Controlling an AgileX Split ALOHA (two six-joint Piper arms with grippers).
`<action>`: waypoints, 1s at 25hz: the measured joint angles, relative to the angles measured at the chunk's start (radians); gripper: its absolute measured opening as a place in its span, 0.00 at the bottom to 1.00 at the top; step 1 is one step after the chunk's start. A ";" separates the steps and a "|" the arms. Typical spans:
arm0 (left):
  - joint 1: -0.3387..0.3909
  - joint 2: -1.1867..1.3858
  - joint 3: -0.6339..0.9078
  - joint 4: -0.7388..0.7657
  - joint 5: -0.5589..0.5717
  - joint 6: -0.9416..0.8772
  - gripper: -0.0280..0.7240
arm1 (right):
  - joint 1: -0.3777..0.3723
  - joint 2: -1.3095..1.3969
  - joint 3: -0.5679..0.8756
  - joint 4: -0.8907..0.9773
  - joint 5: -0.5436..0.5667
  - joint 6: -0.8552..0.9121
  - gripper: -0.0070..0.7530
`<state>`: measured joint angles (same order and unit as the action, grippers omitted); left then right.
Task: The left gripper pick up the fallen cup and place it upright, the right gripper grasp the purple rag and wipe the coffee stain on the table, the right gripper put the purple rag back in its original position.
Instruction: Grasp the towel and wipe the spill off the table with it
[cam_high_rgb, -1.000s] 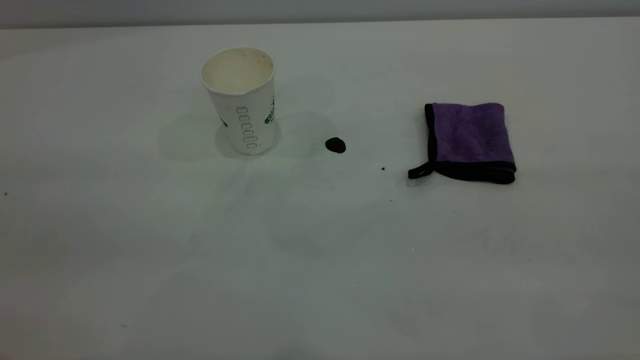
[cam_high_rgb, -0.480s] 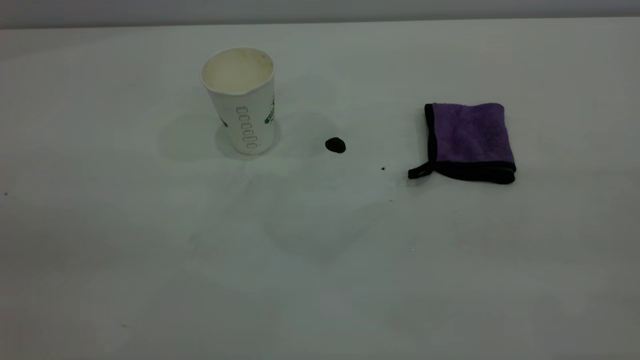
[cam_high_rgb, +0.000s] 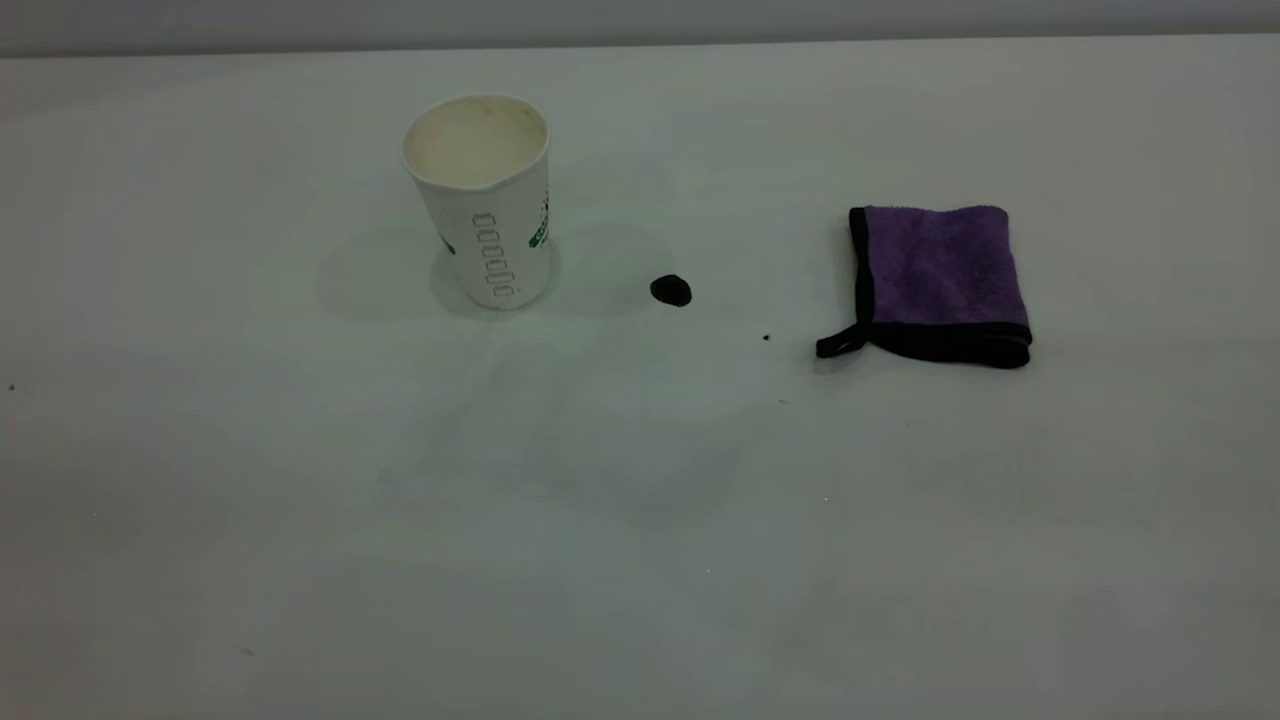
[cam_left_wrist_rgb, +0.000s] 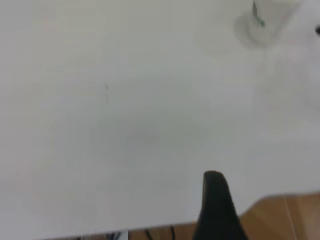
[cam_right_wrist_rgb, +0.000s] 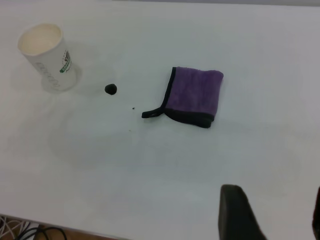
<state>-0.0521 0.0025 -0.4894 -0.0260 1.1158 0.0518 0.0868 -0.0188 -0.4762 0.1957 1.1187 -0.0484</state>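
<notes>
Nothing on the counter (cam_high_rgb: 640, 560) is shifting since the earlier frames. Right gripper (cam_right_wrist_rgb: 272, 212): jaws standing apart, holding nothing, hanging well short of the rag (cam_high_rgb: 940, 283). Left gripper (cam_left_wrist_rgb: 216, 205): parked at the counter edge, state unclear. Rag: lying flat right of the stain (cam_high_rgb: 670, 290); likely soft, light, best pinched at an edge. Cup (cam_high_rgb: 485, 200): standing upright.

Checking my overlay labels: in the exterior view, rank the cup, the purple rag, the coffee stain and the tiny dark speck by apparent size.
1. Purple rag and cup: they look about alike, so I won't rank them.
2. Coffee stain, far smaller.
3. Tiny dark speck, smallest.
</notes>
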 joint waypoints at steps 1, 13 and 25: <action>0.001 -0.013 0.000 0.000 0.004 0.000 0.77 | 0.000 0.000 0.000 0.001 -0.001 0.000 0.54; 0.002 -0.023 0.000 0.000 0.008 0.000 0.77 | 0.000 0.613 -0.021 0.240 -0.343 -0.302 0.75; 0.002 -0.024 0.000 0.000 0.009 0.000 0.77 | 0.005 1.429 -0.201 0.629 -0.544 -0.798 0.75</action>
<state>-0.0500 -0.0216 -0.4894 -0.0260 1.1252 0.0518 0.0915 1.4098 -0.6770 0.8243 0.5747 -0.8459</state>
